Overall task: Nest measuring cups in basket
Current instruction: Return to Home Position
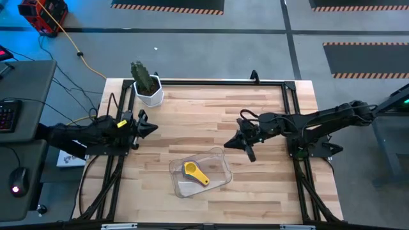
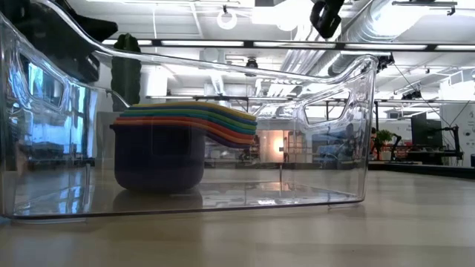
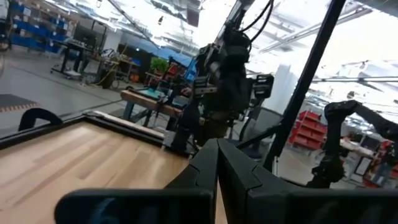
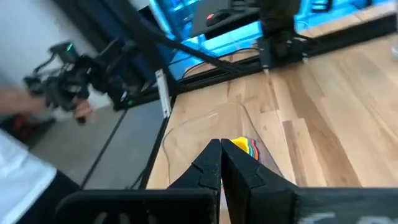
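The measuring cups [image 1: 193, 172] sit nested in one stack, yellow on top, inside the clear basket [image 1: 218, 155] near the table's middle front. In the low view the stack [image 2: 167, 152] stands on the basket floor with a dark cup at the bottom, its coloured handles fanned to one side. The basket wall [image 2: 349, 126] fills that view. My right gripper [image 1: 231, 144] is shut and hovers above and to the right of the basket; its wrist view looks down on the cups [image 4: 245, 147]. My left gripper [image 1: 153, 126] is shut at the table's left side.
A white pot with a cactus [image 1: 147, 84] stands at the table's far left corner. A dark frame [image 1: 211, 82] runs along the table's edges. Bare wood [image 1: 268, 185] lies around the basket. A person's hand and white sleeve [image 4: 25, 168] show beyond the table in the right wrist view.
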